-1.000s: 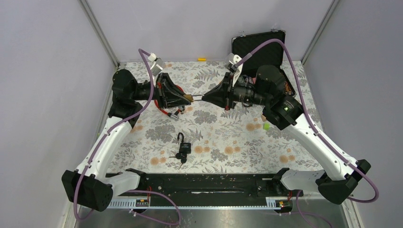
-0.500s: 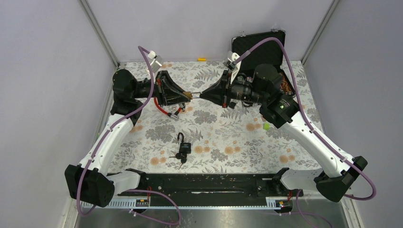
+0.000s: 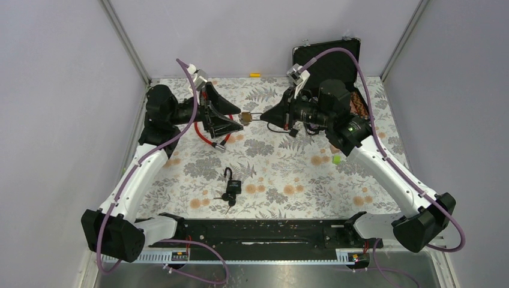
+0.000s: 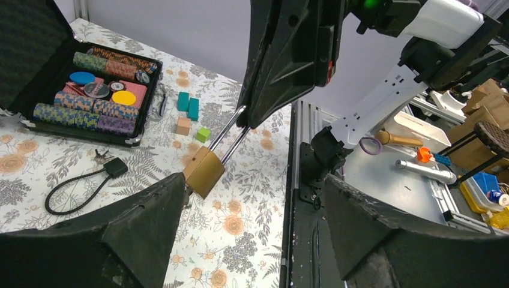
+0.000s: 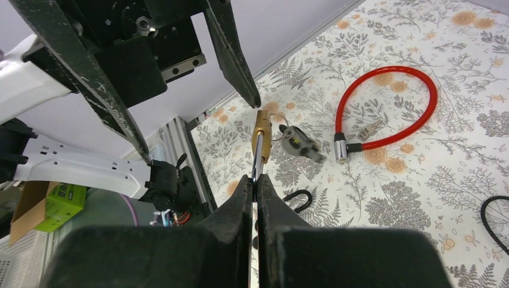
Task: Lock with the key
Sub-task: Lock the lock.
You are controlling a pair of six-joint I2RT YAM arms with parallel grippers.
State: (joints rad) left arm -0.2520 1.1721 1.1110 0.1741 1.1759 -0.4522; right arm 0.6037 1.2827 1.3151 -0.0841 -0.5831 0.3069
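Two hands meet in the air over the far half of the bench, about midway between its left and right edges.

1. Left hand (image 3: pixel 235 120): released, fingers spread wide. One fingertip (image 4: pixel 180 180) lies against or just beside the lock body. The wrist view does not settle which.
2. Brass padlock (image 3: pixel 246 116): held clear of the bench between the two hands. Its long axis runs roughly parallel to the far edge. The body points toward the left edge and sits within the left hand's open span. The long shackle (image 4: pixel 231 129) points toward the right edge.
3. Key bunch (image 5: pixel 297 143): hangs just beside the body's free end. Whether a key is seated in the keyway cannot be told.
4. Right hand (image 3: pixel 262 117): clenched on the shackle rods, carrying the whole lock.

Judgement: the left hand is the nearer to the body end and the keys, so the turning falls to it. Its approach lies along the lock's long axis, from the left
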